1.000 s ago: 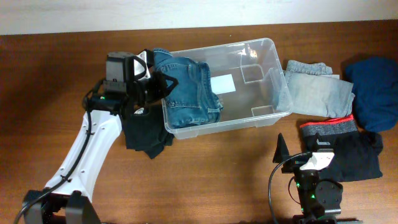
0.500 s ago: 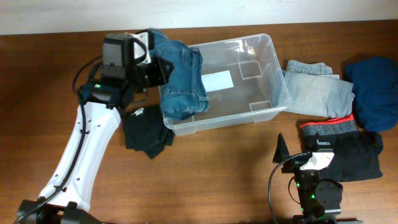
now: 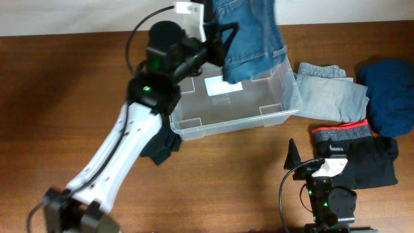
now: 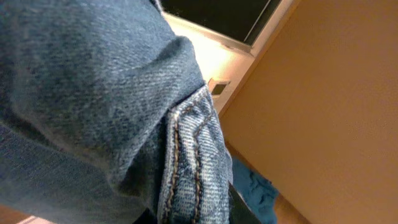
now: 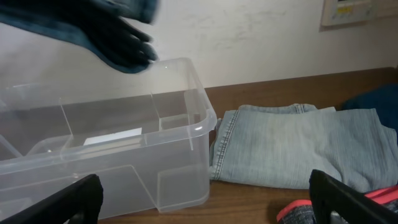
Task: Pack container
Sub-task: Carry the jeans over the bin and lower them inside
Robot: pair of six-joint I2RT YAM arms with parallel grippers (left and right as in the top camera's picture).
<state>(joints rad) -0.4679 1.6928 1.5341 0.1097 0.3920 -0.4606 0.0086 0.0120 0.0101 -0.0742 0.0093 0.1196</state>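
Seen from overhead, the left gripper (image 3: 218,33) is raised over the far edge of the brown wooden table (image 3: 58,97). It is clamped on a mid-blue denim garment (image 3: 252,32), which hangs above the far side of the clear plastic rectangular container (image 3: 226,126). The container sits on the table near its middle, toward the far edge, with a white label (image 3: 224,85) showing on its base. A crumpled black garment (image 3: 158,145) lies just left of the container, partly under the white arm. Just right of the container lies a folded light-blue denim garment (image 3: 326,94), and beyond that a dark navy garment (image 3: 391,97). A black garment with a red and grey waistband (image 3: 356,162) lies in front of those two.

The left wrist view adds only a close look at the held denim's stitched seam, which fills about the left half of the frame and hides the fingers. The right wrist view shows what overhead does too: the right gripper (image 5: 204,186) sits low with its fingers spread wide. It faces the container's end wall and the light-blue denim just beside it.
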